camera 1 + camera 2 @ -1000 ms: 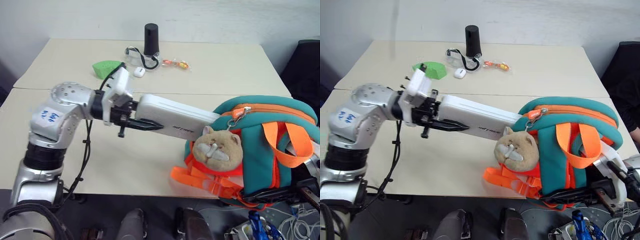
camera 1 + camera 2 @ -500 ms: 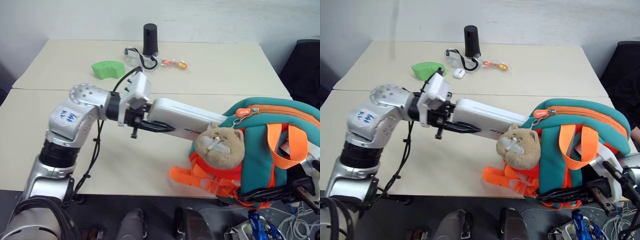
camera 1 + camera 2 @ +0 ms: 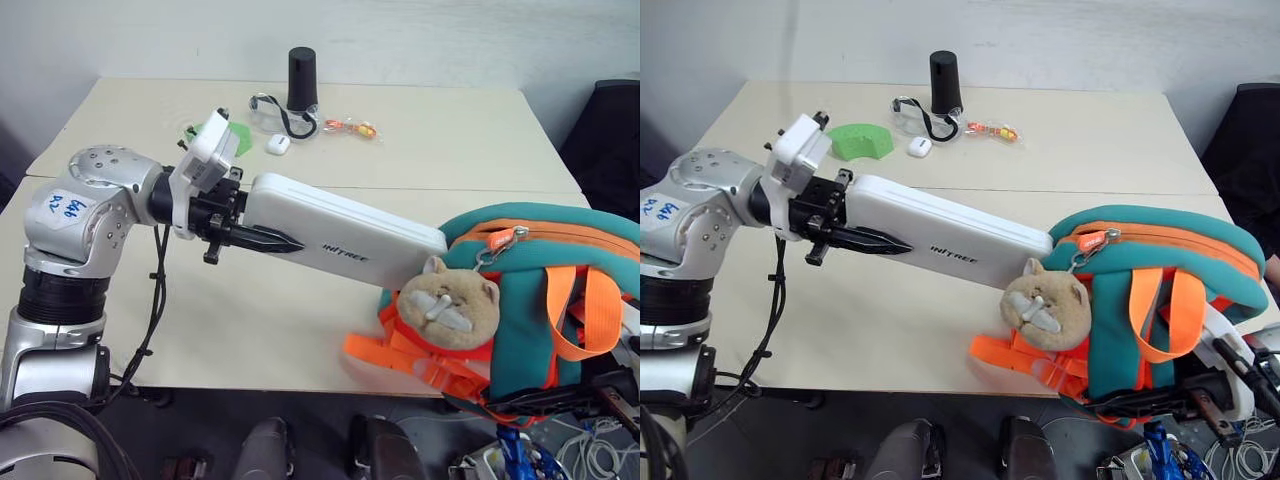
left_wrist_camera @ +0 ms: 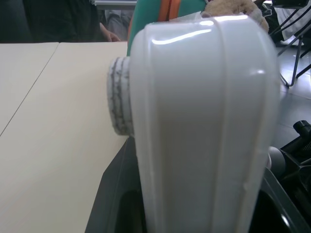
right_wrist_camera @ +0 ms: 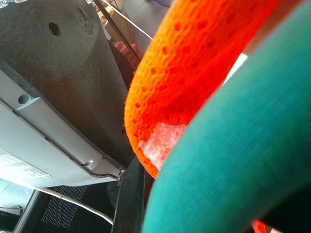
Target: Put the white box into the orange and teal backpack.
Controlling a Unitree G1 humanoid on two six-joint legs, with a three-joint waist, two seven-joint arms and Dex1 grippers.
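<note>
Spanning two pushed-together halves, table [image 3: 450, 130] carries the orange and teal backpack [image 3: 530, 300] at its near right edge, plush hamster [image 3: 447, 310] on its front. White box [image 3: 345, 230] hangs above the tabletop, far end just at the backpack's top, beside the zipper; left gripper [image 3: 245, 235] is clamped on its other end. Right gripper [image 3: 1185, 402] is at the backpack's underside, fingers apart with its teal side between them.
</note>
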